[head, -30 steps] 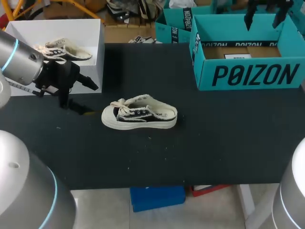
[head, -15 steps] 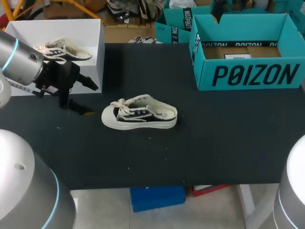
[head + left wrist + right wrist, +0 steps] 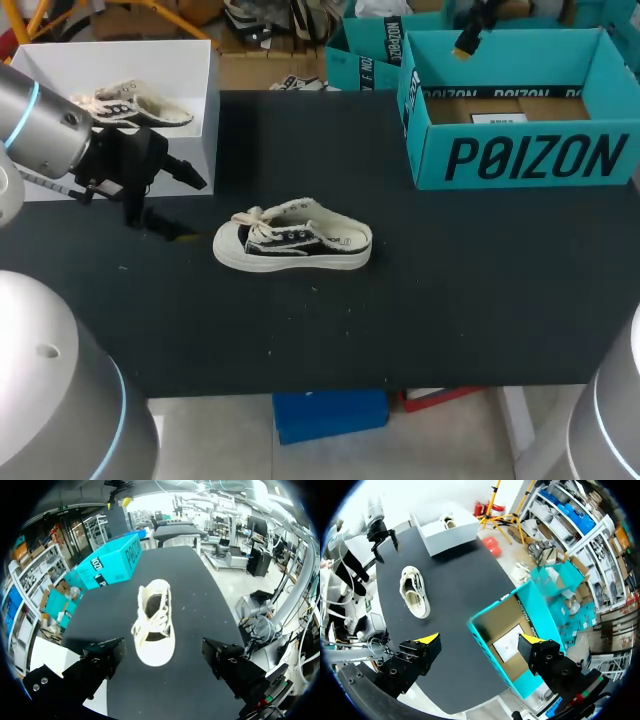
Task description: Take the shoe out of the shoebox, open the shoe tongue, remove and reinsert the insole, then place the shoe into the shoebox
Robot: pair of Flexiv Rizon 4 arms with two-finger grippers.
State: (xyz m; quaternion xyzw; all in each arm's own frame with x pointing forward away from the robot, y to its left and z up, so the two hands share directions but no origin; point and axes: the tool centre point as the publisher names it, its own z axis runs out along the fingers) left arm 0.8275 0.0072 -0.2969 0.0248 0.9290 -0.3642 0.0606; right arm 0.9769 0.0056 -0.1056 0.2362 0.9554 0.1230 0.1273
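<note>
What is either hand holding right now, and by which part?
Nothing. The left hand and right hand are both open and empty; the shoe lies untouched on the table.

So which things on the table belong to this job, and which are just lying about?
For the job:
- black-and-cream sneaker on the table
- open teal shoebox
- left gripper and right gripper, both open

Also for the job, not just lying about, as far as I can tell:
- white box
- second sneaker inside it
</note>
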